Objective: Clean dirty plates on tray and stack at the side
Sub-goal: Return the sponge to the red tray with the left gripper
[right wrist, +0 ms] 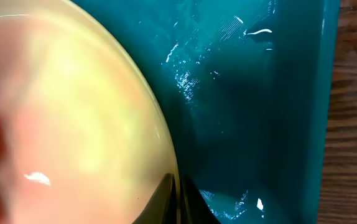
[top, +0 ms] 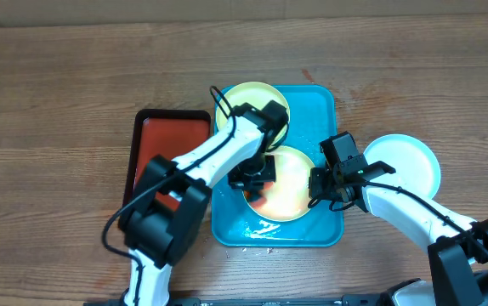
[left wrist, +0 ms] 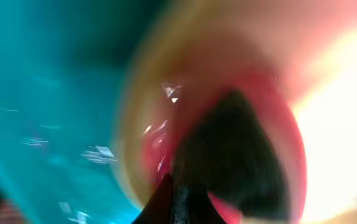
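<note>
Tray (top: 322, 115), wet, carries the smeared plate (top: 291, 195) in its near half. The plate is judged light, stiff and slippery, best taken at the rim. Right gripper (right wrist: 178, 190) fingers stand narrow, pinching that rim; left gripper (top: 254, 174) is over the plate, fingers shut.

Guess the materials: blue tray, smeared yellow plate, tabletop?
The tray: likely plastic, glossy; sharp wet highlights, moulded rounded rim. The yellow plate: probably plastic or melamine, smooth, semi-gloss; soft reflections, thin rim. The tabletop: wood grain, matte; solid or laminate, cannot tell.

White arm links (top: 227, 149), black joints (top: 163, 212), black cables (top: 218, 98)
</note>
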Available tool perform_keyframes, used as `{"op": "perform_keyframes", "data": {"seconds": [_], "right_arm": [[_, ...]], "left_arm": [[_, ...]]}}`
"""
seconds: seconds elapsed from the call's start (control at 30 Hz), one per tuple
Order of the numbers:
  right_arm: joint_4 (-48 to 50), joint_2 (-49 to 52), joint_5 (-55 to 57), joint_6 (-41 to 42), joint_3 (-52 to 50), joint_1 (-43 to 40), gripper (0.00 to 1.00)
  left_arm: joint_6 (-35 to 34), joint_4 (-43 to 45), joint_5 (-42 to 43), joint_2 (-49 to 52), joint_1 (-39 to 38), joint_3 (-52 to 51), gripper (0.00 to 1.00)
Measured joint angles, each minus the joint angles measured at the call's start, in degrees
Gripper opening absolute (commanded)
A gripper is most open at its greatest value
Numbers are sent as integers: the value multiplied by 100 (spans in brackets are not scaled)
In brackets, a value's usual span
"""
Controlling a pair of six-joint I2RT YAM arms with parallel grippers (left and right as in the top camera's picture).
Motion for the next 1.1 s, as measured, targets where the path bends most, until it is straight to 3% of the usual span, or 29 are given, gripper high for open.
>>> {"op": "perform_keyframes", "data": {"seconds": [0.17,0.37,0.57,0.8,1.03,1.07,1.1], "right_arm": [[0,0,0,0,0,0,4],[-2,0,0,0,0,0,4],[0,0,2,0,0,0,4],[9,0,0,0,2,0,4],[17,0,4,-2,0,0,4],[15,0,4,-2,2,0,4],[20,0,2,-2,0,0,4]], "left_arm": [[-57,31,-339,-656,48,-28,4],[-11,-461,-457,-2111,195,-31,4],[15,-1226,-1381,-3082,1191,-37,4],[656,413,-1528,-2988,2531,-1484,4],[1167,1587,-1058,-2382,3014,-2830,4],[1198,1622,-1012,-2321,3014,-2852,6],[1215,1639,-968,-2297,3014,-2852,13]]}}
